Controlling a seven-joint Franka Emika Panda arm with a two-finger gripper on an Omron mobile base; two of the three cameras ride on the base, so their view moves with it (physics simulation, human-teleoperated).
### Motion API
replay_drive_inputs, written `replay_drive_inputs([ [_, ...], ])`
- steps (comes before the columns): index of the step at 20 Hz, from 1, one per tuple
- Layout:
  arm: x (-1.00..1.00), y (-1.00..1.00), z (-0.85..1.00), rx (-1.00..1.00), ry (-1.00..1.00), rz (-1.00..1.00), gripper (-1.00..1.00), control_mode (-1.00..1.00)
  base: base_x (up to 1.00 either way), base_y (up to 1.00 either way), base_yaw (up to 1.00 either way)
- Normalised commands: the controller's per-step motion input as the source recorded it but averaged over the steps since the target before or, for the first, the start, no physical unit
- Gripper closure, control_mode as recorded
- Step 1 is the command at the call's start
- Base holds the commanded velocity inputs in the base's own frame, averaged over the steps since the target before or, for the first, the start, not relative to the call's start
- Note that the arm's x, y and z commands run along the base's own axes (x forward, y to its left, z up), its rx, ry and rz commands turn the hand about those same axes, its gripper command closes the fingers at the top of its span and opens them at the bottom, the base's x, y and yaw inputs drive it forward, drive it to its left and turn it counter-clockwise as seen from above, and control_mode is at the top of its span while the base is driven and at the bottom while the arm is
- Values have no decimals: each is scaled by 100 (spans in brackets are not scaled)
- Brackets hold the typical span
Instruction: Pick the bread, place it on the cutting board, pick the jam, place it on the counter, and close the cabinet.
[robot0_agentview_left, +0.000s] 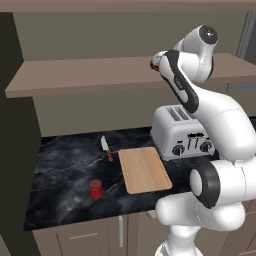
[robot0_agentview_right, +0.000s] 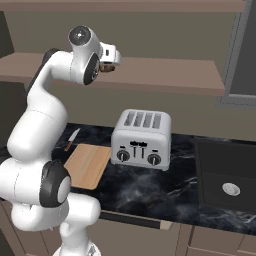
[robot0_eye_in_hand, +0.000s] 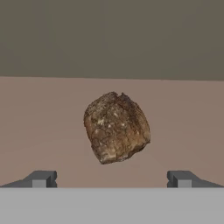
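The bread (robot0_eye_in_hand: 116, 127), a dark brown lumpy loaf, lies on the brown shelf board (robot0_eye_in_hand: 39, 127) of the cabinet (robot0_agentview_left: 75, 75). My gripper (robot0_eye_in_hand: 111, 178) faces it, open, with one fingertip on each side and short of the loaf. In the right base view the gripper (robot0_agentview_right: 112, 59) is up at shelf height with the bread (robot0_agentview_right: 108, 67) just under its tip. The red jam (robot0_agentview_left: 95, 188) stands upright on the black counter (robot0_agentview_left: 65, 165), left of the pale cutting board (robot0_agentview_left: 144, 170), which is bare.
A silver toaster (robot0_agentview_left: 182, 132) stands right of the board, below my arm. A knife (robot0_agentview_left: 106, 148) lies behind the board's left corner. A dark sink (robot0_agentview_right: 227, 182) is set into the counter at the far right. A dark panel (robot0_agentview_left: 15, 150) rises at the left.
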Motion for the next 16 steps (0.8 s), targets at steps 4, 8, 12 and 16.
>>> replay_drive_inputs([
  [4,20,1,-9,0,0,0,-100,-100,0,0,0],
  [8,21,0,-7,0,0,0,-100,-100,0,0,0],
  [12,24,0,0,0,0,0,-100,-100,0,0,0],
  [16,25,0,0,0,0,0,-100,-100,0,0,0],
])
